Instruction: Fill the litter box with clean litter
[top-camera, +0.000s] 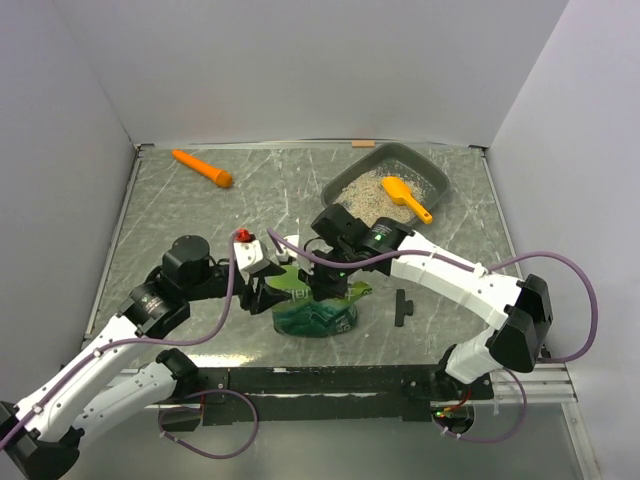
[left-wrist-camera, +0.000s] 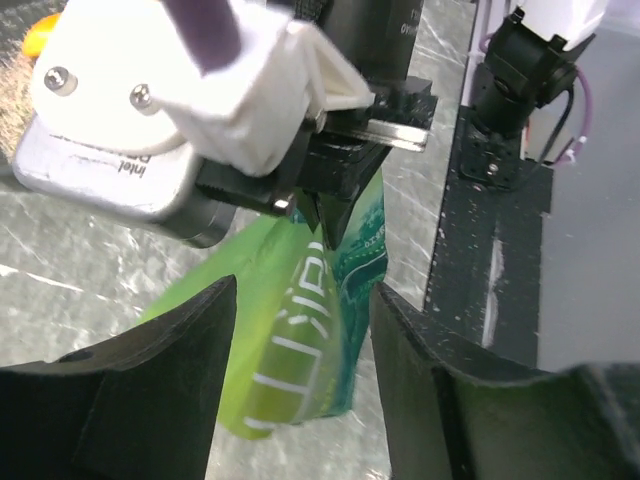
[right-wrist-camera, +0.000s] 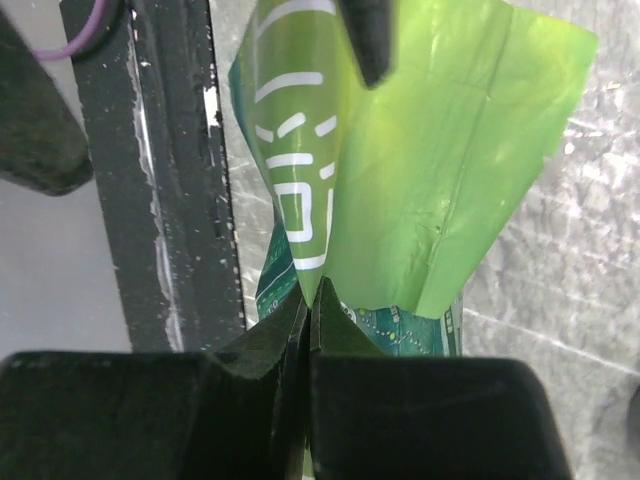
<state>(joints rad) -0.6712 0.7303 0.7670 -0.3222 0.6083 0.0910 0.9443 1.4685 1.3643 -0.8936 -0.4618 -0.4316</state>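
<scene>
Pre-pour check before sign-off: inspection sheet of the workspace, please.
Surface: grey table, scratched.
Job's things: litter box far right, clean litter inside; green bag mid-table.
Clutter: orange scoop in the box; orange carrot-shaped item far left; small black part right of the bag.
Grippers: right gripper shut on the bag's top; left gripper open, fingers either side of the bag.
Cables: purple cables loop off both arms.
Surroundings: plain white walls.
</scene>
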